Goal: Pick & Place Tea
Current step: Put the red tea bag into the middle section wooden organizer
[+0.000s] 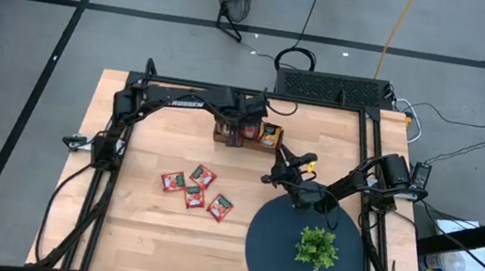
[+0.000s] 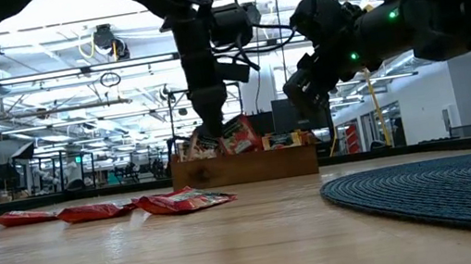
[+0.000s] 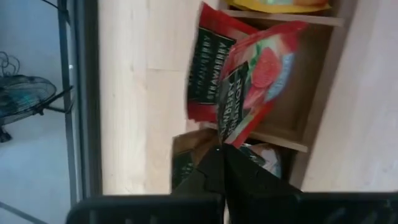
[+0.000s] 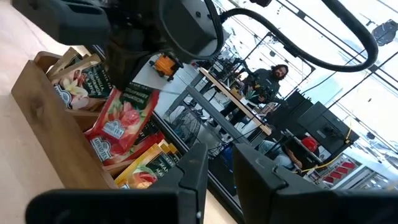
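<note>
The wooden table carries the wooden tray at its far middle, a dark round mat at its near right with a small green plant on it, and four loose red sachets lying flat in a cluster near the middle-left.

The left arm reaches across the far side, and the left gripper hangs over the tray with its fingers pinched together on the corner of a red sachet. That sachet dangles over the middle compartment, tilted, beside another red one already standing there. To do this step well, the gripper should probably lower the sachet until its bottom edge sits inside the compartment walls, then part the fingers, so it drops upright rather than tipping onto a divider.

The right gripper hovers just right of the tray, above the mat's far edge, fingers slightly apart and empty. It is best kept clear of the left arm.

The held sachet is a flat, glossy red square with a strawberry picture and a dark label band; it looks limp and light. Orange-yellow sachets fill the tray's right compartment.
</note>
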Motion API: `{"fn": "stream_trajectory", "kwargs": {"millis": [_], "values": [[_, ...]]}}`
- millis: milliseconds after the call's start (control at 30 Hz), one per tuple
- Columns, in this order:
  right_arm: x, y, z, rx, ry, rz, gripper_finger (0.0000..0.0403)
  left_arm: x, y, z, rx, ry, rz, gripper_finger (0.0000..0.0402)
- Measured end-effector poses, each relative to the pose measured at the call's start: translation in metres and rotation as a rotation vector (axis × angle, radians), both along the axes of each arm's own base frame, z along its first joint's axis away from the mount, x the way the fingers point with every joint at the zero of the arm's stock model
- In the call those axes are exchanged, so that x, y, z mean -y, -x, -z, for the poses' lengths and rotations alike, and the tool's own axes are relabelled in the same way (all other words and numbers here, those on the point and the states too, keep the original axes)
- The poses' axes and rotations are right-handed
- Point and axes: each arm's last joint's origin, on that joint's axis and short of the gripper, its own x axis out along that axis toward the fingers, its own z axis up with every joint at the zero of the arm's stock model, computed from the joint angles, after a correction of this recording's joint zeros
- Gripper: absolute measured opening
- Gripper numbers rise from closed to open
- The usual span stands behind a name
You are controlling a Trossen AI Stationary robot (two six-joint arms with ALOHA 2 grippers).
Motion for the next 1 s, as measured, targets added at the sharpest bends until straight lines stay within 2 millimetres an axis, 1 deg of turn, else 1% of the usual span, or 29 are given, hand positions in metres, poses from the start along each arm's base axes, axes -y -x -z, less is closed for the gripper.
{"fn": "stream_trajectory", "kwargs": {"millis": [200,433,767,867,1000], "values": [[0.0,0.0,0.0,0.001,0.0,0.0,0.0061,-0.006,-0.005,0.01,0.007,0.006,0.013,0.0],[0.0,0.0,0.0,0.011,-0.005,-0.004,0.0061,-0.002,-0.008,0.024,-0.04,0.008,0.033,0.0004],[0.0,0.0,0.0,0.013,-0.006,-0.004,0.0061,0.012,-0.011,0.02,-0.081,-0.13,0.023,0.0016],[0.0,0.0,0.0,0.012,-0.006,-0.004,0.0061,0.016,-0.012,0.019,-0.098,-0.188,0.019,0.0027],[0.0,0.0,0.0,0.012,-0.006,-0.004,0.0061,0.023,-0.014,0.018,-0.113,-0.252,0.018,0.0053]]}}
